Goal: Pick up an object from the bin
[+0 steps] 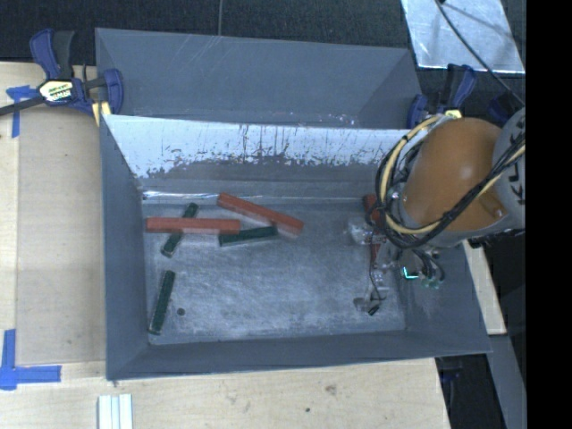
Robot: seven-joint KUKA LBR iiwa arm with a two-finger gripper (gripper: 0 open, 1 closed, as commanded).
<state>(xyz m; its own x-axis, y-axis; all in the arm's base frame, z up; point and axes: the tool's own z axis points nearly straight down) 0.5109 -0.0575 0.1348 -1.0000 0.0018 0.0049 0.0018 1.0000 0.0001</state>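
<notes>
The claw (374,300) hangs low at about four o'clock on the floor of the bin (268,347), with a reddish bar partly hidden under it. Whether it is open or closed cannot be told from this angle, and nothing can be seen in its hold. Most of the pickable things lie well apart from it, toward ten o'clock. There is a tilted reddish-brown bar (259,213) with a dark green stick (248,236) just beside its lower edge, and a second reddish bar (183,225) lying level to their left. One other short green piece lies nearby, and a long green stick (162,302) lies alone at eight o'clock. The tilted bar is one candidate. It looks stiff, light and not fragile, though its smooth faces may slip. It is probably best gripped across its narrow width at mid-length, clear of the green stick.
</notes>
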